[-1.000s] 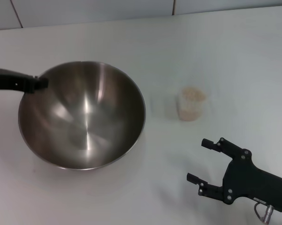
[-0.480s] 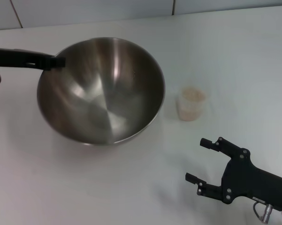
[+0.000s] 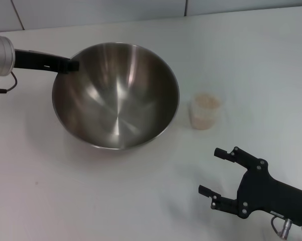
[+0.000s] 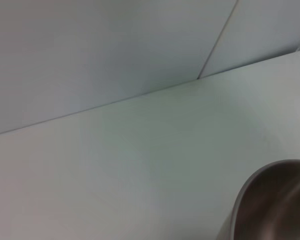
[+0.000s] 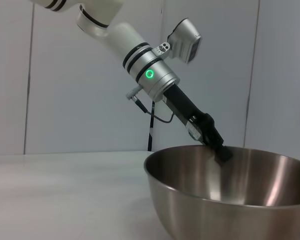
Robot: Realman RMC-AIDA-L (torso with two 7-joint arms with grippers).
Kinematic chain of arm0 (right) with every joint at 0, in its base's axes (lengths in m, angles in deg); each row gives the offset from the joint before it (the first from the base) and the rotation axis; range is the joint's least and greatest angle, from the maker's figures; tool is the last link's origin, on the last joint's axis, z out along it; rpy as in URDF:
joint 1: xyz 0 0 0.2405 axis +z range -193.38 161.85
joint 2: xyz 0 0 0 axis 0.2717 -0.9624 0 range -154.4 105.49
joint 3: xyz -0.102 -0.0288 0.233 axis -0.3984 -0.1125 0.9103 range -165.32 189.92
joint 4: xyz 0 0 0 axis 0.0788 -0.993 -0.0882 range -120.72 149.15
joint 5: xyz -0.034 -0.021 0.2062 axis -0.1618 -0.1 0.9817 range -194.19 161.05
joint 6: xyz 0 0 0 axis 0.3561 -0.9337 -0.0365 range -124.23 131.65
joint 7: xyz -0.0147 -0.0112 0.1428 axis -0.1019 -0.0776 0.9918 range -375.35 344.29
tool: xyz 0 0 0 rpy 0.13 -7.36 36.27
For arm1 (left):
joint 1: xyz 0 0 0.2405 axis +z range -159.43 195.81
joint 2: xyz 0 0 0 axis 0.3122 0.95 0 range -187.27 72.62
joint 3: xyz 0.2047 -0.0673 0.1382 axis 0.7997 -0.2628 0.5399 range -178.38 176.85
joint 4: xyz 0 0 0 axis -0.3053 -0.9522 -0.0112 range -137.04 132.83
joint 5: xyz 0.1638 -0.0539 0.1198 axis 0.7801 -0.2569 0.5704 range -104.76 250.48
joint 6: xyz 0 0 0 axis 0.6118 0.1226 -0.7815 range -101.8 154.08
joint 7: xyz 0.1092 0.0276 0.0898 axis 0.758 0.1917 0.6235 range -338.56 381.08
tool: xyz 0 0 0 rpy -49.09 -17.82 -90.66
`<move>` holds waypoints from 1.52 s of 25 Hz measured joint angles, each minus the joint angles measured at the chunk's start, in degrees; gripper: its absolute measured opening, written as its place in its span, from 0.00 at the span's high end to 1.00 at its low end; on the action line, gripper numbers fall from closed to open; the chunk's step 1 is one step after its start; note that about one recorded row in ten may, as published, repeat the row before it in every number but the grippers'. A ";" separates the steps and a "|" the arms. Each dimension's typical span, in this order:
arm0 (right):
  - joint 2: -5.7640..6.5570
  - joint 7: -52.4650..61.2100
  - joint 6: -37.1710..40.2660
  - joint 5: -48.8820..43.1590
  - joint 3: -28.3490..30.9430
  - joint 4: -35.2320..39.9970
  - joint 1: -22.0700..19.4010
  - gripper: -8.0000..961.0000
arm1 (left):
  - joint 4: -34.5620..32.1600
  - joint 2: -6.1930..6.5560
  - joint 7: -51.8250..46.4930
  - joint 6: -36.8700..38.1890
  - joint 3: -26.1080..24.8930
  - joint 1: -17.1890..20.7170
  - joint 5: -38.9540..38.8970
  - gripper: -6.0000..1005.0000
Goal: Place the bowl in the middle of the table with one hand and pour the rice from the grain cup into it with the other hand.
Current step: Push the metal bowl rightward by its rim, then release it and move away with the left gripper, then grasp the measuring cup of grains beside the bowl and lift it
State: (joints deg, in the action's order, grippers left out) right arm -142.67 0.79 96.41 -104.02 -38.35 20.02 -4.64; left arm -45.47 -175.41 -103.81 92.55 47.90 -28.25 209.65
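Steel bowl (image 3: 116, 95) sits just beside the grain cup (image 3: 204, 112), and the left gripper (image 3: 70, 65) is clamped on the bowl's rim on the side away from that cup. Nearer to the cup is the right gripper (image 3: 215, 172), with fingers spread and empty, so the cup of rice (image 3: 206, 101) lies straight beyond it, farther from the robot.

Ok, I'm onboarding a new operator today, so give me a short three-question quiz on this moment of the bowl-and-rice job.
1. True or false: the rice is already in the steel mixing bowl.
2. Which gripper is at the bowl's rim? A) left B) right C) neither
3. Fill in: the grain cup stands on the table to the bowl's ____ side, seen from the robot.

Key
1. False: the rice sits in the cup and the bowl's interior shows only bare metal.
2. A: the left gripper is clamped on the rim, while the right gripper hangs open, nearer the robot than the cup.
3. Right.
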 joint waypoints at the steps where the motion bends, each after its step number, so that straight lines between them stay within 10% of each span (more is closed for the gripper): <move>1: 0.00 0.00 0.01 0.00 0.02 0.00 -0.03 0.14 | 0.00 0.00 0.00 0.00 0.00 0.00 0.00 0.95; 14: 0.00 -0.09 0.06 0.00 0.37 0.00 -0.14 0.14 | -3.13 -0.14 5.00 1.51 0.21 3.24 -5.44 0.94; 19: 0.00 -0.08 0.08 0.39 0.56 -0.01 -0.31 0.14 | -6.03 0.07 5.03 3.81 0.24 4.50 -5.55 0.76; 26: 0.03 0.44 0.28 0.66 5.08 -0.24 -2.23 0.14 | -25.29 -0.04 20.20 19.64 0.46 17.54 -13.29 0.51; 38: -1.21 -0.01 -7.76 0.79 29.59 -2.51 -1.63 0.14 | -31.09 -0.34 33.62 27.51 1.97 28.07 -19.74 0.17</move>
State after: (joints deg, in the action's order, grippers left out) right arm -143.87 0.78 88.65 -103.23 -8.76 17.51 -6.26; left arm -76.56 -175.75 -70.19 120.06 49.86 -0.19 189.91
